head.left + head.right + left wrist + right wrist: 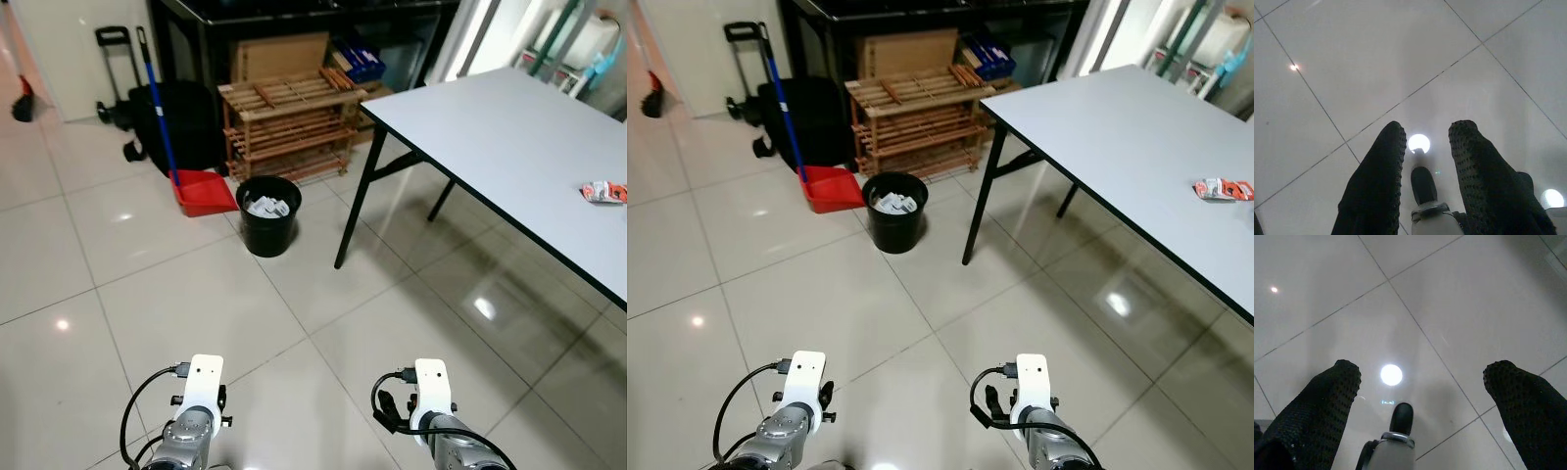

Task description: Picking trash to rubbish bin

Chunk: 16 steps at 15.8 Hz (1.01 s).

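Left end effector (1425,147): low over the pale tiled floor (147,284), fingers slightly parted, holding nothing.
Rubbish bin (268,215): black, on the floor far centre, white paper inside, beside a red dustpan (204,192).
Right end effector (1422,387): low over the tiles, fingers spread wide, empty.
Trash (603,192): red-and-white wrapper lying on the grey table (500,127), far right.

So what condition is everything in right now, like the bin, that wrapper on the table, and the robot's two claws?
Rubbish bin: upright on the floor, open-topped, white trash inside.
Wrapper: lying on the grey table, not picked up.
Left gripper: fingers apart, empty, above floor tiles.
Right gripper: fingers wide apart, empty.
Red dustpan: resting on the floor.
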Motion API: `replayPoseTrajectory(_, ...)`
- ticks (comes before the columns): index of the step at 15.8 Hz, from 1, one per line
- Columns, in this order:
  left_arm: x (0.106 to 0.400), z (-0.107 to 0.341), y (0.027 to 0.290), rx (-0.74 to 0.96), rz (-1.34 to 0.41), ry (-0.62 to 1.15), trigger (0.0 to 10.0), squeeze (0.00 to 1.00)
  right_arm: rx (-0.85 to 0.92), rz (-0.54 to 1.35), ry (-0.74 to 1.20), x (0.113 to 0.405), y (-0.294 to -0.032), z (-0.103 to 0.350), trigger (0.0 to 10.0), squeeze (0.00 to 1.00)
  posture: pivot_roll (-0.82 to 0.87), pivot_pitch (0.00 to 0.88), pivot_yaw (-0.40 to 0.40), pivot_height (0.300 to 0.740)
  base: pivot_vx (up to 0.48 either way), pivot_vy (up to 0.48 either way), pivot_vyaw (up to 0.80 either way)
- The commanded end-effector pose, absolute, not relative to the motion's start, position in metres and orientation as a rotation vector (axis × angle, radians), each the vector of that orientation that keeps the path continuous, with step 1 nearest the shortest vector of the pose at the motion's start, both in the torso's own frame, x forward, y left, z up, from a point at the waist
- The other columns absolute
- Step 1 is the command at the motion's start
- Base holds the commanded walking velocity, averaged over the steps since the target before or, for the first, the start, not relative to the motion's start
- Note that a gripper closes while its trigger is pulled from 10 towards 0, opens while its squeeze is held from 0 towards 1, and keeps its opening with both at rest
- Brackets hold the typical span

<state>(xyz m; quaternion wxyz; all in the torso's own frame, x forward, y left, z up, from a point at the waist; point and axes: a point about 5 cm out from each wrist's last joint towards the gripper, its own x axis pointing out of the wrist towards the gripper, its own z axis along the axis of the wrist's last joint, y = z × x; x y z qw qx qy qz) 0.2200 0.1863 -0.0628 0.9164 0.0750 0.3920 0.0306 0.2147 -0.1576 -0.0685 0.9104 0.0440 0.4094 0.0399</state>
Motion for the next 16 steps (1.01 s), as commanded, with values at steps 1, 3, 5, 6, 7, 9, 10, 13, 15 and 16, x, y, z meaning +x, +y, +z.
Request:
replayPoseTrajectory(1, 0.2209, -0.0627, 0.1831, 0.15, 0.062, 0.804, 10.0, 0.0, 0.08, 0.072, 0.86, 0.2136, -0.1614, -0.0693, 10.0, 0.0, -0.07, 0.06, -0.122, 0.74, 0.0, 0.0, -0.53)
replayPoseTrajectory(3, 0.2208, -0.0627, 0.183, 0.141, 0.063, 0.803, 10.0, 0.0, 0.081, 0.068, 0.869, 0.2124, -0.1616, -0.0702, 10.0, 0.0, -0.07, 0.061, -0.122, 0.74, 0.0, 0.0, -0.8)
replayPoseTrajectory(5, 0.22, -0.0634, 0.1828, 0.144, 0.056, 0.812, 10.0, 0.0, 0.079, 0.065, 0.87, 0.2119, -0.1615, -0.0705, 10.0, 0.0, -0.07, 0.056, -0.119, 0.74, 0.0, 0.0, -0.8)
replayPoseTrajectory(6, 0.2188, -0.0645, 0.1822, 0.169, 0.042, 0.826, 10.0, 0.0, 0.077, 0.068, 0.871, 0.2119, -0.1613, -0.0705, 10.0, 0.0, -0.07, 0.056, -0.119, 0.74, 0.0, 0.0, 0.0)
replayPoseTrajectory(7, 0.2189, -0.0645, 0.1819, 0.185, 0.034, 0.826, 10.0, 0.0, 0.074, 0.07, 0.871, 0.2118, -0.1613, -0.0705, 10.0, 0.0, -0.07, 0.05, -0.118, 0.74, 0.0, 0.0, 0.0)
replayPoseTrajectory(9, 0.2191, -0.0644, 0.1815, 0.222, 0.022, 0.826, 10.0, 0.0, 0.07, 0.074, 0.873, 0.2113, -0.1611, -0.0708, 10.0, 0.0, -0.07, 0.043, -0.118, 0.74, 0.0, -0.159, -0.4)
replayPoseTrajectory(10, 0.2188, -0.0647, 0.1817, 0.23, 0.023, 0.83, 10.0, 0.0, 0.069, 0.077, 0.875, 0.211, -0.1607, -0.071, 10.0, 0.0, -0.07, 0.039, -0.118, 0.74, 0.0, -0.368, -0.8)
replayPoseTrajectory(13, 0.2175, -0.0654, 0.1826, 0.245, 0.018, 0.837, 10.0, 0.0, 0.068, 0.081, 0.878, 0.2097, -0.1596, -0.0718, 10.0, 0.0, -0.07, 0.028, -0.116, 0.74, 0.0, -0.41, -0.8)
replayPoseTrajectory(15, 0.2168, -0.0658, 0.1829, 0.247, 0.021, 0.839, 10.0, 0.0, 0.069, 0.082, 0.879, 0.2092, -0.1593, -0.0721, 10.0, 0.0, -0.07, 0.027, -0.116, 0.74, 0.0, -0.48, -0.8)
replayPoseTrajectory(16, 0.2163, -0.0661, 0.1831, 0.247, 0.021, 0.841, 10.0, 0.0, 0.069, 0.084, 0.879, 0.209, -0.1591, -0.0722, 10.0, 0.0, -0.07, 0.026, -0.116, 0.74, 0.0, -0.412, -0.8)
